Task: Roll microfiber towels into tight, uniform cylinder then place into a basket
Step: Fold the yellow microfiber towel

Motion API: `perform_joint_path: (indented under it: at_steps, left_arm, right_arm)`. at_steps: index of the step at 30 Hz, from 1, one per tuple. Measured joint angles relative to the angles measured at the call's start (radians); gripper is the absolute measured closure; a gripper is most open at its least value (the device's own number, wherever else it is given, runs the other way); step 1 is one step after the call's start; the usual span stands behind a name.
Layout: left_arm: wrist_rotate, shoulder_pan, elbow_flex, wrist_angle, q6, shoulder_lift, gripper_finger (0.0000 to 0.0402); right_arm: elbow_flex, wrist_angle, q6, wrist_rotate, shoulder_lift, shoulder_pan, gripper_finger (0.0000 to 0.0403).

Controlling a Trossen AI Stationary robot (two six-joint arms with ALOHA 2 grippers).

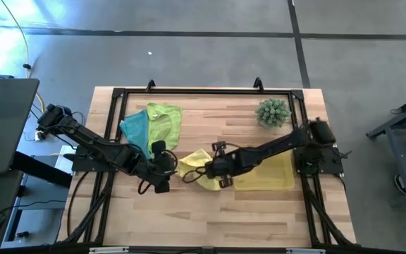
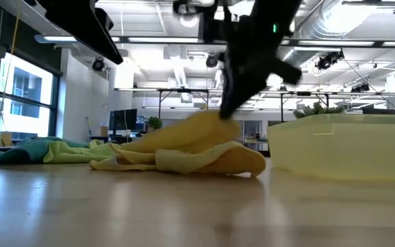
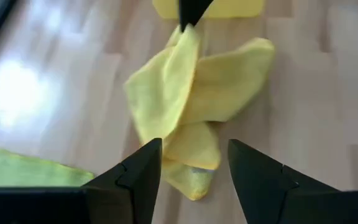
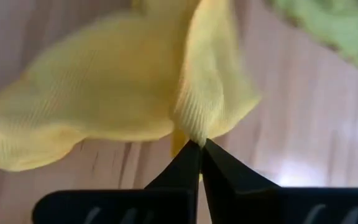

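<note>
Wooden counter (image 1: 210, 212), black frame rail round it, open workshop behind. Three towels: yellow towel (image 1: 197, 169) crumpled mid-counter, not rolled; teal towel (image 1: 137, 128) and green towel (image 1: 165, 118) overlapping at the far left, flat, untouched. One basket (image 1: 273, 176), translucent yellow, just right of the yellow towel, nothing in it that I can see. One spiky plant (image 1: 272, 111) at the far right, apart from the rest.

Right tool (image 4: 199, 148): fingers together, pinching a fold of the yellow towel, cloth tented up under it. Left tool (image 3: 191, 168): fingers apart, holding nothing, hovering just left of the yellow towel, aimed along it toward the basket.

Key relation: yellow towel lies between the two tools, long axis roughly left-right; left tool faces the free end, right tool has the basket-side end. Likely next: spread it flat before rolling. Rolling not begun.
</note>
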Motion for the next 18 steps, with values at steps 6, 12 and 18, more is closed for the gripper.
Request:
perform_joint_path:
  at_steps: [6,12,18]
  left_arm:
    - [-0.094,0.0,0.0,0.045,0.086,0.0,0.0227]
    - [-0.153,0.006,0.0,0.24,0.277,0.0,0.0227]
    - [-0.162,0.06,0.0,0.433,0.391,0.0,0.0227]
  right_arm:
    - [0.0,0.001,0.085,0.008,-0.168,-0.021,0.0401]
    - [0.0,0.047,0.074,0.013,-0.286,-0.036,0.0402]
    - [0.0,0.136,-0.065,0.007,-0.343,-0.024,0.0402]
